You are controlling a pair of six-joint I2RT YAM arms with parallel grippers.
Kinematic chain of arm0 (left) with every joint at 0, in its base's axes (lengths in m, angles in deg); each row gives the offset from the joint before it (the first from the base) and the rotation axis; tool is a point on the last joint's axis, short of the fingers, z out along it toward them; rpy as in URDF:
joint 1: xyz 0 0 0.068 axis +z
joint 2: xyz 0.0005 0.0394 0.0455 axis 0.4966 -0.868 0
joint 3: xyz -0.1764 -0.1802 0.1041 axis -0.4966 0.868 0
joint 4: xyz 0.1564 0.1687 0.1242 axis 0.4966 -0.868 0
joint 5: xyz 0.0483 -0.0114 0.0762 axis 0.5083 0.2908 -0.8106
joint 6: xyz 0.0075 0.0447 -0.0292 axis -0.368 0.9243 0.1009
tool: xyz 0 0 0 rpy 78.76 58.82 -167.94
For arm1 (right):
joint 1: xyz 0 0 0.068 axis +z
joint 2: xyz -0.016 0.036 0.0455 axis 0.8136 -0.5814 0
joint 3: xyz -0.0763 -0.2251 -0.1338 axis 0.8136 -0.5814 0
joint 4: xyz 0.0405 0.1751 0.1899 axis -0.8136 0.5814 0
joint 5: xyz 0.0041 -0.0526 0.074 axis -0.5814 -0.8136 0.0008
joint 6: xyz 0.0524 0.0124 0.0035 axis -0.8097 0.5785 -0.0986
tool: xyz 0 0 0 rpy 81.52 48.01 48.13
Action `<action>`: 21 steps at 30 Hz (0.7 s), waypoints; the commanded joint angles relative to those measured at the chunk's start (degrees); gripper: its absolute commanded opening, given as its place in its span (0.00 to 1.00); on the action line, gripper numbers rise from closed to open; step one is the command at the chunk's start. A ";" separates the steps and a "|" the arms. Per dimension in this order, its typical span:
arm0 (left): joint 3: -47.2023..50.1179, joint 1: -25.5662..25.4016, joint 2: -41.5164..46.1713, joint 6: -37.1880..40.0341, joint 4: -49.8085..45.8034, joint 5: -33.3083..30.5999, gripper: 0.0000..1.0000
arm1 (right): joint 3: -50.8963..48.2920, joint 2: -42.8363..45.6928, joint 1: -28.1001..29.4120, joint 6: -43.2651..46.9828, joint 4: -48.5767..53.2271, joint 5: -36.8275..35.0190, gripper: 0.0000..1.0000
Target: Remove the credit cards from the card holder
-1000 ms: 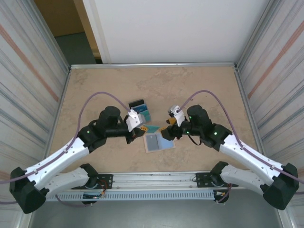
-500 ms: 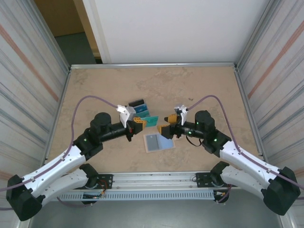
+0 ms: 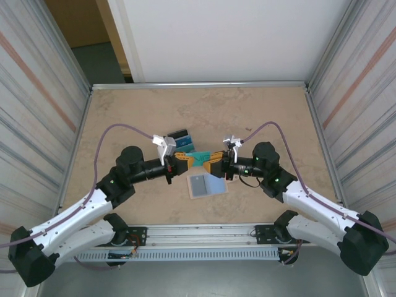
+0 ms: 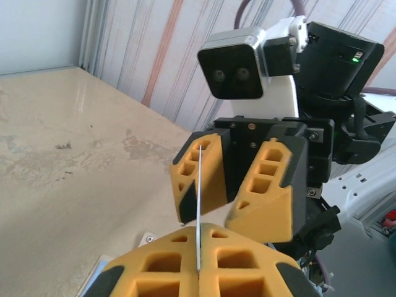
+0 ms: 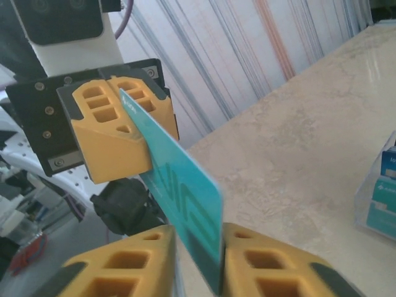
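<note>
Change: the right hand point(image 3: 210, 166) has come up, its fingers closing, and now meets the left hand point(image 3: 187, 159) tip to tip
Left hand: clamped on the teal card point(image 3: 198, 159); held above the worktop point(image 3: 260, 111)
Right hand: fingers flank the card's other end; cannot tell whether they pinch it
Card holder point(image 3: 206, 184): lies open and flat just below the hands
Room: far worktop bare; card pile point(image 3: 182, 139) just behind the left hand

teal card point(image 5: 185, 198) cropped below, card pile point(image 3: 180, 135) part-hidden
</note>
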 commanded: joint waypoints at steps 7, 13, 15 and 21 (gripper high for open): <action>-1.68 0.04 0.61 3.07 -3.80 -0.04 0.44 | 1.90 3.11 -0.31 3.35 4.86 -1.24 0.00; -6.87 0.07 1.84 11.19 -16.99 -3.04 0.66 | 3.46 4.82 -0.01 7.57 15.76 -2.91 0.00; -9.56 0.04 1.04 14.52 -22.11 -3.33 0.69 | 4.41 4.68 0.18 9.04 18.95 -2.25 0.00; -19.91 0.07 -5.90 24.20 -38.11 -1.30 0.69 | 6.49 3.92 1.26 11.77 23.16 -0.40 0.00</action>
